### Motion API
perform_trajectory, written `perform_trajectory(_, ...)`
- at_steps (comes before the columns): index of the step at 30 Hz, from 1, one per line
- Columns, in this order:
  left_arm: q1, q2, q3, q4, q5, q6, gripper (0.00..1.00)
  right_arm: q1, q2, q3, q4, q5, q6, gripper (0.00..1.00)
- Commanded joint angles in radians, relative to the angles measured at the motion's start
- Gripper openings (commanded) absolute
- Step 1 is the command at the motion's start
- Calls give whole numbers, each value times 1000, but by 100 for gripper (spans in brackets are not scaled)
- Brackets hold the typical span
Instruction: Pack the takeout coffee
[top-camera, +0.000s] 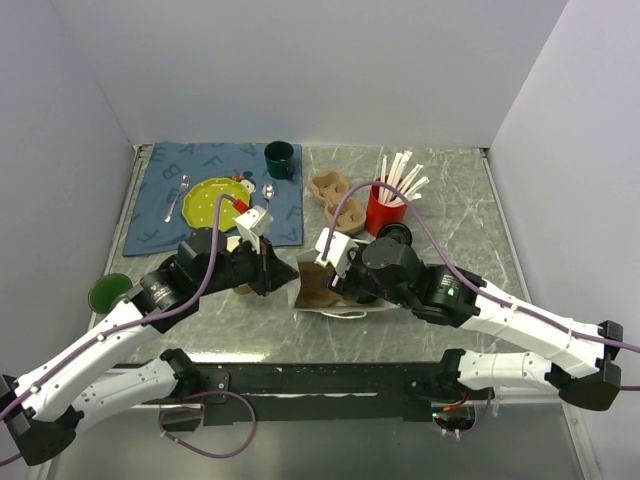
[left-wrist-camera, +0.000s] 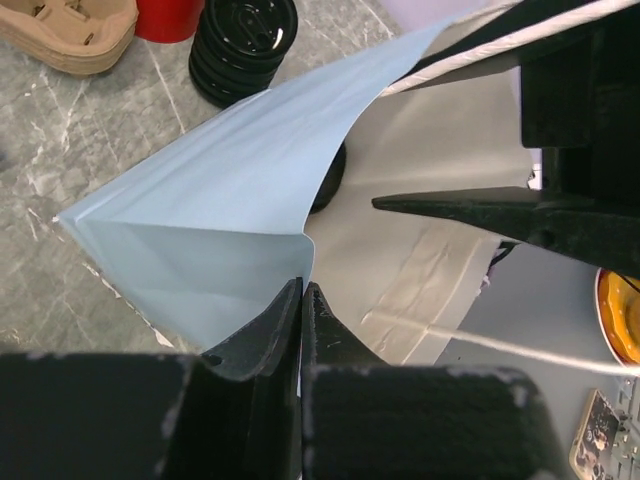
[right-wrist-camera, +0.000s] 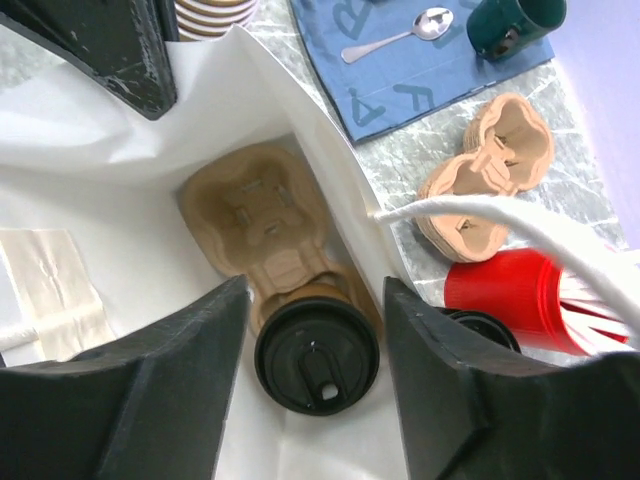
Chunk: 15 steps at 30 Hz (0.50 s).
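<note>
My left arm reached high across the worktop (top-camera: 470, 200) from its near left corner. My left gripper (left-wrist-camera: 300, 292) was pinched tight on the rim of the white paper bag (left-wrist-camera: 220, 190), holding its mouth wide.

My right arm came in from the near right corner, with the wrist bent down over the bag's opening. My right gripper (right-wrist-camera: 315, 290) hung there with its fingers spread apart, gripping nothing.

The bag sat close to the middle of the worktop's near edge. Inside it lay a brown pulp cup carrier (right-wrist-camera: 255, 215). The takeout coffee (right-wrist-camera: 317, 355) stood in one of its pockets, black lid up, below the gap between my right fingers, which were clear of the lid on both sides.

Beyond the bag, toward the far edge, stood a pile of spare carriers (right-wrist-camera: 490, 165), a red cup (right-wrist-camera: 510, 295) filled with wrapped straws, and a stack of black lids (left-wrist-camera: 243, 40) just beside the bag.
</note>
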Motion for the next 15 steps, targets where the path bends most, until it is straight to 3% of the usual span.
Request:
perform_trajectory(1, 1, 4, 46, 1, -37, -13, 9, -3, -18, 72, 57, -17, 27, 59)
perform_trajectory(15, 1, 59, 130, -79, -82, -19, 13, -11, 13, 102, 21, -106, 70, 54)
